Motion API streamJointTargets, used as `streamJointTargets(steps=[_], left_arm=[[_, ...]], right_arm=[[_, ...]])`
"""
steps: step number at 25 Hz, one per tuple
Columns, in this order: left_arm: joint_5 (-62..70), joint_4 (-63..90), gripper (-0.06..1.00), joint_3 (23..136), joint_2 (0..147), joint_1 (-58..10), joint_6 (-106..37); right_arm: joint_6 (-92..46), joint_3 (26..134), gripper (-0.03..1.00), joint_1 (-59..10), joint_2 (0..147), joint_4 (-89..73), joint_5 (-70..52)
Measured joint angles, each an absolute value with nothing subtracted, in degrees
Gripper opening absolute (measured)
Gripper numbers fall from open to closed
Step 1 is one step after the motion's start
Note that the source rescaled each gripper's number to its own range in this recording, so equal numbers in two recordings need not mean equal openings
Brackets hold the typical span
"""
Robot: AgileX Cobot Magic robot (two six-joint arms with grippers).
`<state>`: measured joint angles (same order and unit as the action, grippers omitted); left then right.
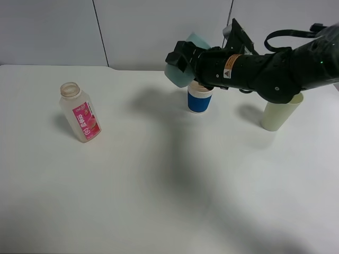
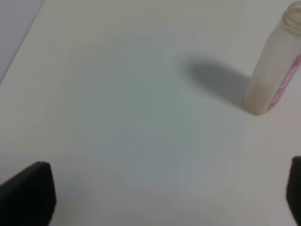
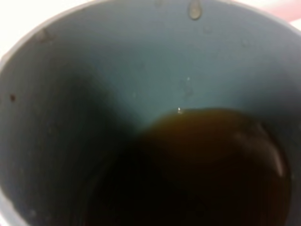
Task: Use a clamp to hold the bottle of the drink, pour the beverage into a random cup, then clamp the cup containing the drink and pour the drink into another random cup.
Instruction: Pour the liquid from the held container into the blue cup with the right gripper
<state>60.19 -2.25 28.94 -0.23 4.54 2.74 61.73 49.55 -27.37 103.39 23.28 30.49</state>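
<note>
Teal tumbler (image 1: 179,78): gripped firmly by the right claw (image 1: 183,59), jaws closed upon its wall, tilted, drink (image 3: 197,160) pooled inside. Blue-banded cup (image 1: 199,100): set just beneath the claw. Tilt is best deepened slowly, lip kept over that rim.

Print on bottle (image 1: 79,114) illegible

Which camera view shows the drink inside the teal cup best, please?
The right wrist view: it looks straight into the teal cup at the dark brown drink. Exterior high shows only the cup's outside, tilted in the right gripper; left wrist shows none of it.
</note>
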Motion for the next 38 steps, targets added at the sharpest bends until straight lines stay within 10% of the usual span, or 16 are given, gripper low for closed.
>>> streamJointTargets(steps=[38], left_arm=[[60.19, -2.25, 1.0, 28.94, -0.23, 4.54, 2.74]], right_arm=[[65.27, 49.55, 0.0, -27.01, 104.85, 23.01, 37.79]])
